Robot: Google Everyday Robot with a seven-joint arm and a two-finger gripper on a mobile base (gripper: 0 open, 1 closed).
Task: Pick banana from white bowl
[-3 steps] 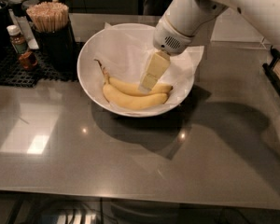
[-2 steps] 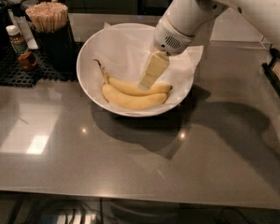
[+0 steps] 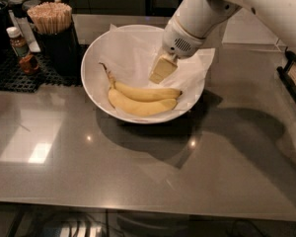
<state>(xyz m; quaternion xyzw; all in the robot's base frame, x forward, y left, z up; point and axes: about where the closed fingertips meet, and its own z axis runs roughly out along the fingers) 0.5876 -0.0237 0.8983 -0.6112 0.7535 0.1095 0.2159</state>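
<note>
Camera view puts your end effector [image 3: 163, 69] almost exactly where it was a second ago: tilted down inside the white bowl [image 3: 94, 58], just above the fruit. You cannot tell how far open it is, but it holds nothing. The banana [image 3: 149, 93], the slimmer one with the long dark-tipped stem, lies unmoved on the paper liner [image 3: 133, 48] against the plumper banana [image 3: 138, 107]. Treat the descent as barely advancing; the grasp is not yet made.

Surface: glossy grey stone surface [image 3: 138, 181], whole lower frame.
Sticks: black cup of pale wooden sticks [image 3: 53, 31], upper left.
Bottle: small brown white-capped bottle [image 3: 19, 48], on black mesh mat [image 3: 15, 80], far left.
Fruit: plump short-stemmed yellow banana [image 3: 138, 107], centre.
End effector: end effector [image 3: 163, 69], upper centre.
</note>
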